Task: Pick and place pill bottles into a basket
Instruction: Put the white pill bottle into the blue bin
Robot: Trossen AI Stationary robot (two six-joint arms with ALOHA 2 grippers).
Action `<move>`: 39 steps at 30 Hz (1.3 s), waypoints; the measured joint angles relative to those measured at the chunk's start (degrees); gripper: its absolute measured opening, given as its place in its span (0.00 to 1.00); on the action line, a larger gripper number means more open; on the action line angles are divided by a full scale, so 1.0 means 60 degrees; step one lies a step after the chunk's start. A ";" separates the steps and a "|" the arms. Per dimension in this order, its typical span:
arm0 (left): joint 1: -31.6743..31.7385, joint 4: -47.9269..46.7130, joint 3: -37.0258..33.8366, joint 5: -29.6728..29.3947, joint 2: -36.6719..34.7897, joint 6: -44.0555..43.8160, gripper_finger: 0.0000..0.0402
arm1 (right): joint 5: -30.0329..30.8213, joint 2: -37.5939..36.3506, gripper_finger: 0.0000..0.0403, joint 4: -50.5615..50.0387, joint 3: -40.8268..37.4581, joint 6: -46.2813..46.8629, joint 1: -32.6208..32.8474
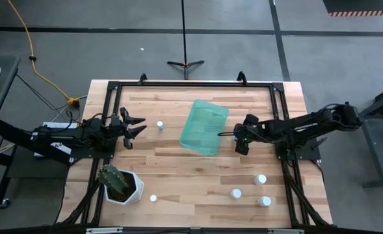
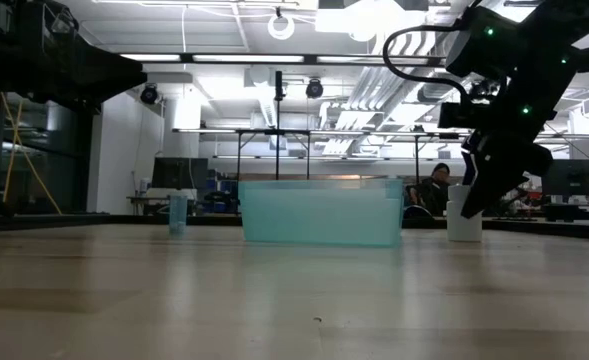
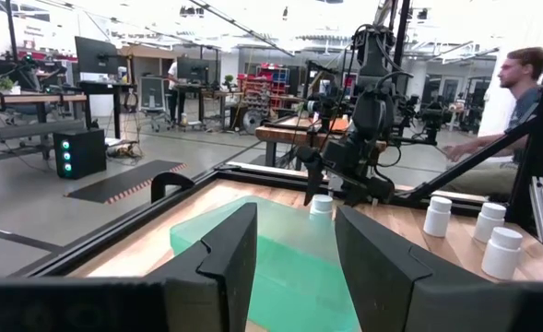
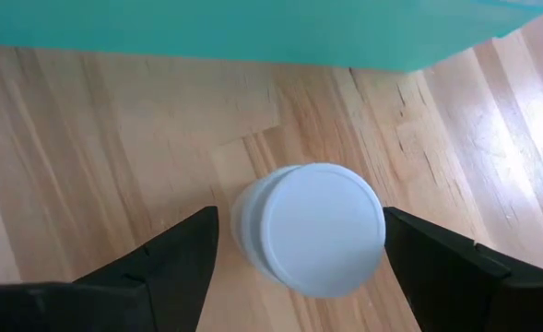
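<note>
The teal basket [image 1: 204, 127] rests flat on the table's middle; it also shows in the low view [image 2: 319, 212]. My right gripper [image 1: 241, 142] is open, pointing down over a white pill bottle [image 4: 312, 226] that stands upright beside the basket's right wall, one finger on either side of its cap. I see no touch. This bottle also shows in the low view [image 2: 464, 218]. My left gripper [image 1: 138, 127] is open and empty at the table's left, near another standing bottle [image 1: 159, 125]. Three bottles [image 1: 261, 179] stand at the near right and one [image 1: 153, 198] at the near left.
A white hexagonal pot with a cactus [image 1: 119, 185] stands at the table's near left corner. A black frame [image 1: 191, 83] runs around the table top. A person [image 3: 520, 83] sits beyond the table's right side.
</note>
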 joint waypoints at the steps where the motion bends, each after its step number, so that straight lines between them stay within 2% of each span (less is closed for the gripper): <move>1: 0.0002 -0.0001 0.0000 0.0000 -0.0001 -0.0003 0.46 | -0.0001 0.0000 0.73 -0.0004 0.0000 0.0007 0.0000; 9: 0.0001 -0.0003 0.0000 0.0000 -0.0001 -0.0003 0.46 | 0.0165 0.0000 0.70 0.0000 0.0000 -0.0013 0.0000; 32: 0.0004 -0.0050 0.0000 0.0000 0.0001 -0.0002 0.46 | 0.0245 -0.0004 0.50 0.0085 0.0000 -0.0030 -0.0003; 39: 0.0000 -0.0047 0.0000 0.0000 0.0001 -0.0003 0.46 | 0.0209 -0.0004 0.43 0.0456 -0.0004 -0.0544 0.0000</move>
